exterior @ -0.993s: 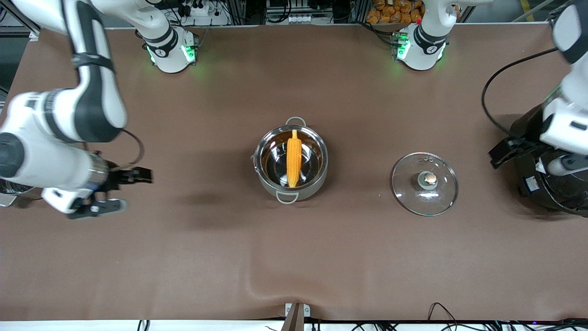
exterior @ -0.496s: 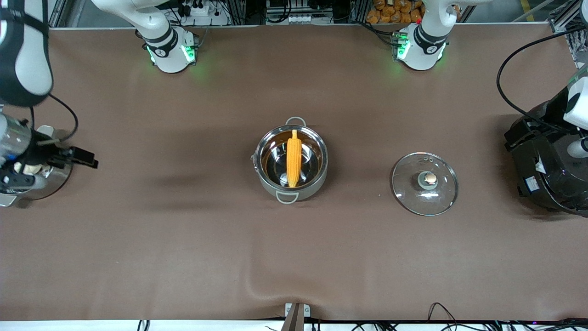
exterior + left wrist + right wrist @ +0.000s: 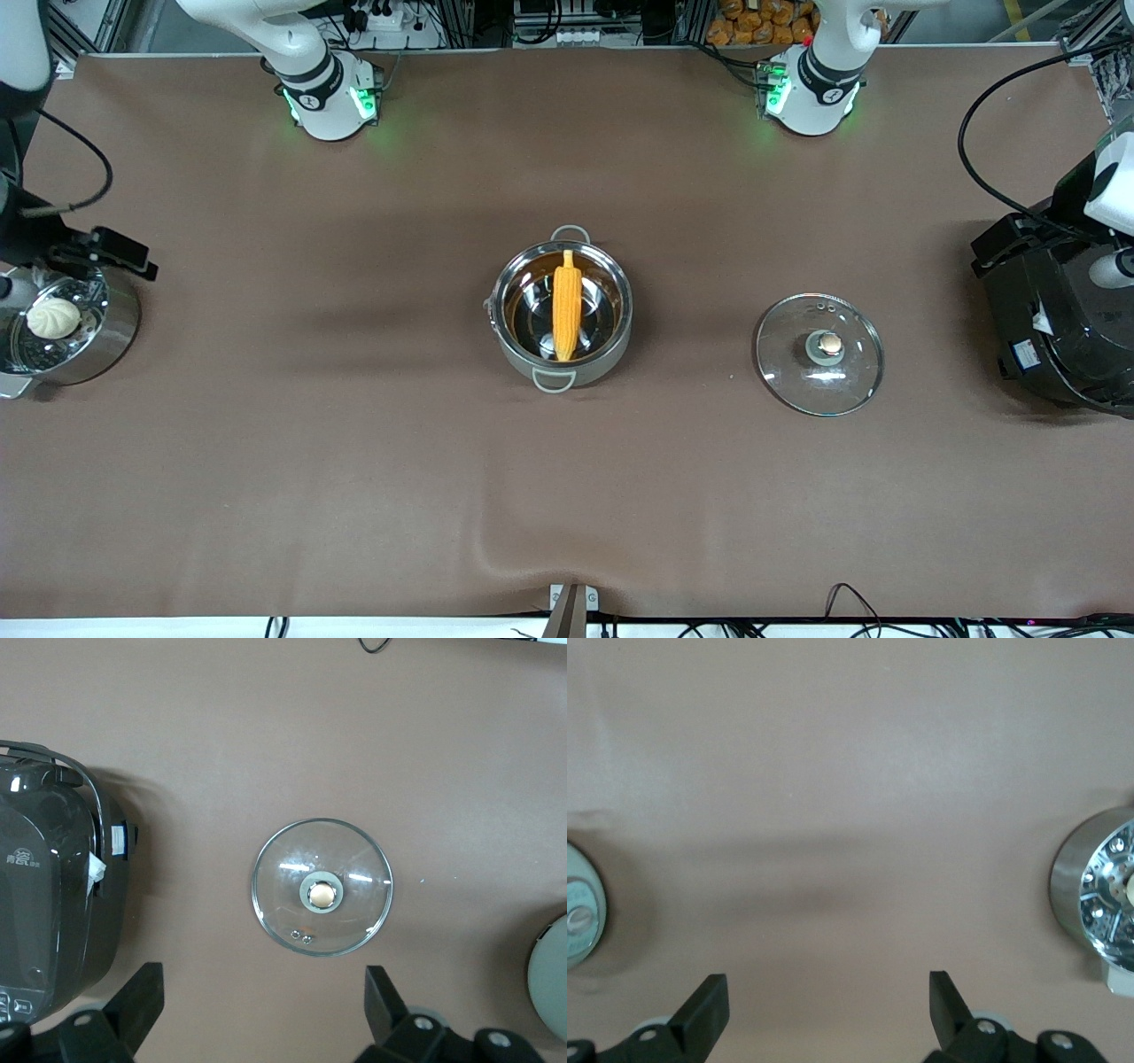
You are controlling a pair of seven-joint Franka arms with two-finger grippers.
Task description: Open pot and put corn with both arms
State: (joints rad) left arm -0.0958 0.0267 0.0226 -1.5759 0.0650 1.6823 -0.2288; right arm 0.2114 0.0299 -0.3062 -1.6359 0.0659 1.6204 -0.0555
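The shiny steel pot (image 3: 611,341) stands uncovered at the table's middle. The yellow-orange corn (image 3: 567,303) lies inside it, point toward the arm bases. The glass lid (image 3: 819,354) with its copper-toned knob (image 3: 829,342) lies flat on the table beside the pot, toward the left arm's end; it also shows in the left wrist view (image 3: 322,888). My left gripper (image 3: 1001,244) is open and empty over the rice cooker's edge, its jaws (image 3: 261,1001) wide apart. My right gripper (image 3: 106,255) is open and empty (image 3: 824,1003) over the steamer pot's edge.
A steel steamer pot (image 3: 115,332) with a white bun (image 3: 53,316) stands at the right arm's end and shows in the right wrist view (image 3: 1076,886). A big black rice cooker (image 3: 1063,328) stands at the left arm's end, also in the left wrist view (image 3: 44,895).
My right gripper has drawn back toward the right arm's end and risen over the steamer pot. My left gripper has drawn back over the rice cooker. Pot, corn and lid have not moved.
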